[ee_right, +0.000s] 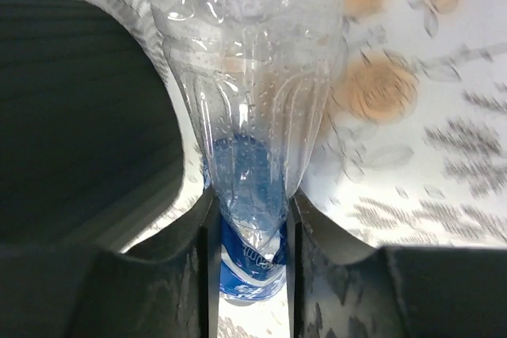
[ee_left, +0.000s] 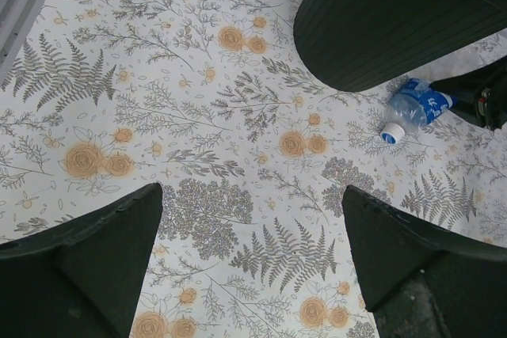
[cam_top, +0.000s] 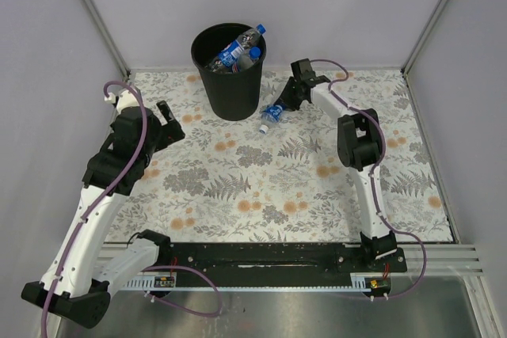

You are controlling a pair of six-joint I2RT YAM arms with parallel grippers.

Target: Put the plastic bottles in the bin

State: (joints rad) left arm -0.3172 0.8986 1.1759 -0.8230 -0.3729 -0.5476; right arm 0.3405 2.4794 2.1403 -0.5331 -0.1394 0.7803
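Note:
A clear plastic bottle (cam_top: 272, 114) with a blue label and a white-and-blue cap lies on the floral cloth just right of the black bin (cam_top: 207, 85). My right gripper (cam_top: 283, 104) is shut on its body. In the right wrist view the crumpled bottle (ee_right: 249, 100) is squeezed between the fingers (ee_right: 249, 219), with the bin wall (ee_right: 79, 116) at left. Other blue-labelled bottles (cam_top: 238, 49) lie inside the bin. My left gripper (cam_top: 170, 120) hovers open left of the bin. Its view shows open fingers (ee_left: 252, 195) holding nothing, the bin (ee_left: 388, 21) and the held bottle (ee_left: 416, 108) ahead.
The floral cloth (cam_top: 238, 180) covers the table between white walls with metal corner posts (cam_top: 95, 13). Both arm bases sit on the black rail (cam_top: 261, 259) at the near edge. The bin stands at the back, slightly left of centre.

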